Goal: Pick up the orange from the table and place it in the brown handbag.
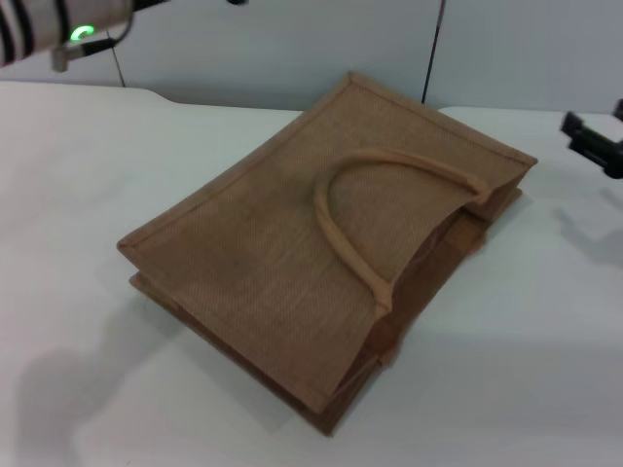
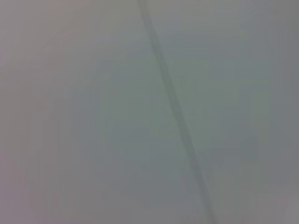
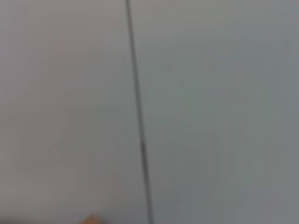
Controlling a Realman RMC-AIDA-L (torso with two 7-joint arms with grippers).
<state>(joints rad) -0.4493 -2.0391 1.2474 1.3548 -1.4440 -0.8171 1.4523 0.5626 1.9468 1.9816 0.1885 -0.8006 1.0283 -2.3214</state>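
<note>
brown handbag (image 1: 321, 253) flat on white table (image 1: 78, 195), right gripper (image 1: 596, 143) beside

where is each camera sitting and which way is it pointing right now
Head view: on the robot's head, looking down at the brown handbag lying flat on the table; left arm top left, right gripper at right edge.
Left wrist view: faces a plain grey wall with a dark seam; no body shows.
Right wrist view: same kind of wall and seam, shared with left.

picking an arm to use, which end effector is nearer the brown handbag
Right. The right end effector sits just off the brown handbag near its open mouth; the left arm is raised at the far corner, farther away.
</note>
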